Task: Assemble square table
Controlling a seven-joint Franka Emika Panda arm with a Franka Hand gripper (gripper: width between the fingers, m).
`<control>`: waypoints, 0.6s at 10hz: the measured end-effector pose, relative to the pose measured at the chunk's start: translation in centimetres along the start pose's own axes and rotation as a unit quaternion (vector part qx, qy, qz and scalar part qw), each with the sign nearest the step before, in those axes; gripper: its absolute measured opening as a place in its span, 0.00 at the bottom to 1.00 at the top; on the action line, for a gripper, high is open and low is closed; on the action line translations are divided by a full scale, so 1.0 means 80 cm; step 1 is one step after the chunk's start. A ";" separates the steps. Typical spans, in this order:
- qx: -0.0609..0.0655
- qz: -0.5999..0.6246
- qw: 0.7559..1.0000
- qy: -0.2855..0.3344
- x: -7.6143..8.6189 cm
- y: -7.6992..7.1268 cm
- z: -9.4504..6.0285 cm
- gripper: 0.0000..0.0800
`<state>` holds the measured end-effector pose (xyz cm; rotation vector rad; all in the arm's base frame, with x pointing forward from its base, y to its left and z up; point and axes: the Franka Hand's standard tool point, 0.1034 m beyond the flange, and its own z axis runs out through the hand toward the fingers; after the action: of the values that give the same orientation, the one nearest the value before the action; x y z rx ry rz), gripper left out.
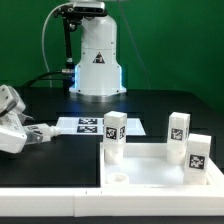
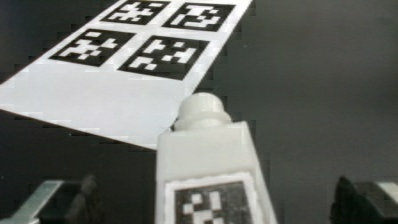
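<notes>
Square table top (image 1: 160, 172) sits lower right in the exterior view, three legs (image 1: 114, 135) upright on it. A fourth leg (image 2: 210, 160) lies between the wide-open gripper (image 2: 210, 200) fingers, ungripped. Probably light, rigid, slick plastic; take it mid-body.

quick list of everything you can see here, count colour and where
square table top: one, white, raised rim, at the front of the black table on the exterior view's right
legs standing on the top: three, white with black-and-white tags, at and
loose leg: one, white, tagged, lying on the black table between the gripper's fingers in the wrist view
marker board: one, flat white with four black tags, behind the top
black table: one, under everything
robot base: one, white, at the back
gripper: one, light-coloured, open, low at the exterior view's left
</notes>
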<state>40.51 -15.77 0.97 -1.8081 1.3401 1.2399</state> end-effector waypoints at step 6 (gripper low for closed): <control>-0.003 -0.019 1.000 0.015 -0.015 -0.018 -0.008 0.35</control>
<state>41.96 -15.33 2.22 -1.8541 1.3140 1.2021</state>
